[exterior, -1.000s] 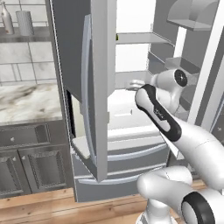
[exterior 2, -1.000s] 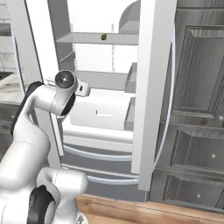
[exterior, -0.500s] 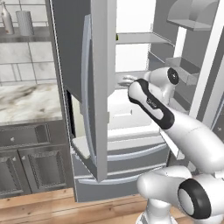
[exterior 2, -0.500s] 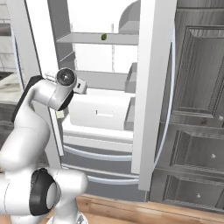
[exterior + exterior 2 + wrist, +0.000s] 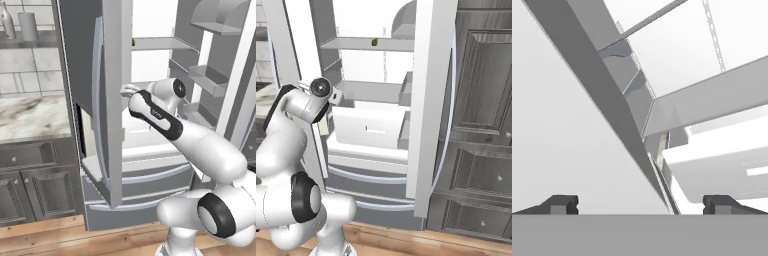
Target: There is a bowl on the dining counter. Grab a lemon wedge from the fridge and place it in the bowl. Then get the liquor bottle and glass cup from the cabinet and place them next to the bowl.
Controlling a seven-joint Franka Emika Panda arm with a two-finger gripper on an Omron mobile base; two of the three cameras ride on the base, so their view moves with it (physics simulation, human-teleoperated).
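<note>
Your arm is glossy white with rounded links, black joint bands and dark round caps.

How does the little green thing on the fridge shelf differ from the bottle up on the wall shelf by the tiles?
The lemon wedge is a tiny dark green sliver lying on the upper shelf inside the open fridge. The bottle is much taller, pale, and stands upright on an open wall shelf outside the fridge, beside a grey cup. Both rest untouched; the gripper is open and empty.
</note>
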